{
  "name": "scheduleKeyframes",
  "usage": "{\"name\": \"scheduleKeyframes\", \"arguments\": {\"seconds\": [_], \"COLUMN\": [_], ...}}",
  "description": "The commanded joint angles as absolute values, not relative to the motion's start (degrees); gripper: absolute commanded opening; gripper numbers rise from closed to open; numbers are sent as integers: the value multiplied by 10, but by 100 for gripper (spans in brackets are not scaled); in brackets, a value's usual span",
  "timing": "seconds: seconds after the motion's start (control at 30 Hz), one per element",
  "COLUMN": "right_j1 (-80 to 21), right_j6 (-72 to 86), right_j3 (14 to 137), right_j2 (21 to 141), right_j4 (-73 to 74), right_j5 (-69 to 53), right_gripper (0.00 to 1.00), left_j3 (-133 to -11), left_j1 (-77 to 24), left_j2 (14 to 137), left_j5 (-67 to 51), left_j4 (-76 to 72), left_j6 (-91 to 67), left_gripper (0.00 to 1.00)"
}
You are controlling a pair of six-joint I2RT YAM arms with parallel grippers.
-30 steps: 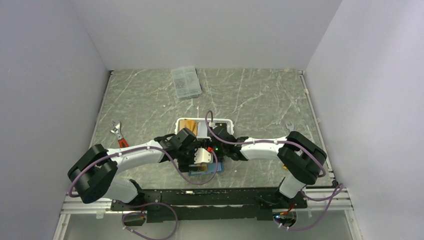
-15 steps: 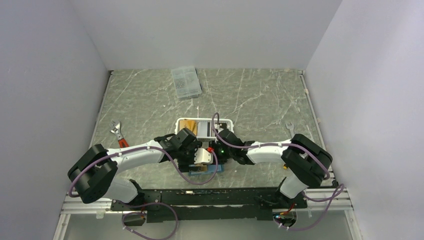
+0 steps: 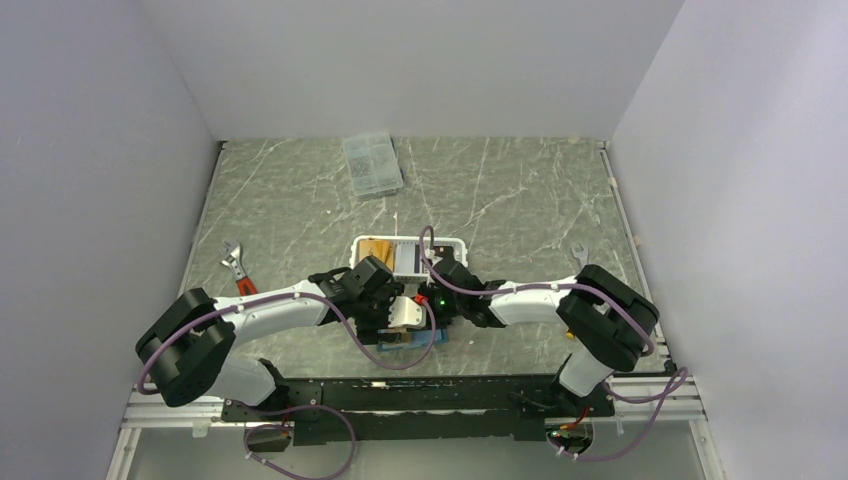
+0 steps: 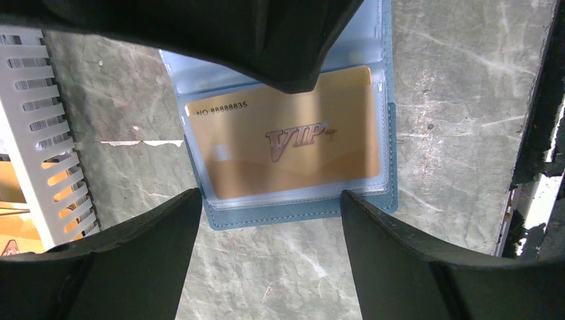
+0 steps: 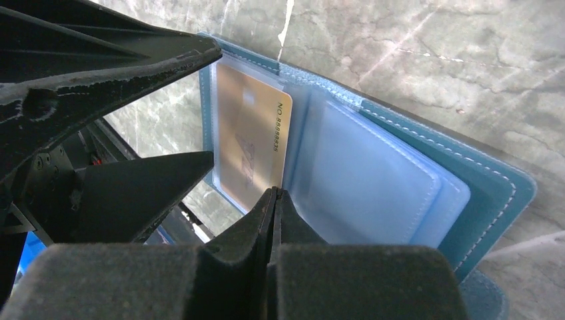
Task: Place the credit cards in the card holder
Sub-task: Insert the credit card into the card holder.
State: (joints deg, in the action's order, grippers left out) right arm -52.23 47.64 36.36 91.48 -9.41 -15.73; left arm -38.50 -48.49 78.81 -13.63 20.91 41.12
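The gold card [image 4: 283,143] lies face up inside a clear sleeve [image 4: 293,190] of the card holder [image 4: 300,212]. "VIP" and a number are printed on it. The teal holder lies spread open and flat on the marbled table [image 3: 520,200], close to the near edge and just in front of the white slatted basket [image 3: 455,243].

My right gripper [image 5: 274,193] is closed, with its two fingertips pressed together right at the card's long edge, where the sleeve opens. I cannot tell whether any of the plastic is pinched between them.

My left gripper [image 4: 268,200] stands wide open and holds nothing. Its fingers [image 4: 153,233] sit either side of the holder's bottom edge, low over the table.

In the basket behind lie another yellow card [image 3: 377,250] and a pale striped card [image 3: 406,262]. Well apart from these, a red-handled wrench [image 3: 238,272] lies at the left edge of the table. A clear compartment box [image 3: 372,165] lies near the back wall.
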Motion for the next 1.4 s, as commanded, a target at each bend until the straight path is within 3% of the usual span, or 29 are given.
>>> {"name": "scheduleKeyframes", "arguments": {"seconds": [0.0,0.27,0.4,0.5,0.73,1.37], "right_j1": [-530,-535,-526,-504,-497,-537], "right_j6": [459,462,467,479,491,462], "right_j3": [394,396,378,347,333,408], "right_j2": [927,946,922,883,898,932], "right_j4": [-98,-115,-105,-108,-131,-58], "right_j5": [-174,-203,-203,-194,-196,-163], "right_gripper": [0,1,15,19,1,0], "left_j3": [-387,-388,-390,-389,-393,-409], "left_j1": [-487,-487,-487,-486,-486,-486], "left_j2": [806,806,805,803,804,815], "left_j5": [-117,-116,-120,-118,-115,-117], "left_j4": [214,214,219,220,220,224], "left_j6": [420,421,419,420,418,413], "left_gripper": [82,82,82,83,82,83]}}
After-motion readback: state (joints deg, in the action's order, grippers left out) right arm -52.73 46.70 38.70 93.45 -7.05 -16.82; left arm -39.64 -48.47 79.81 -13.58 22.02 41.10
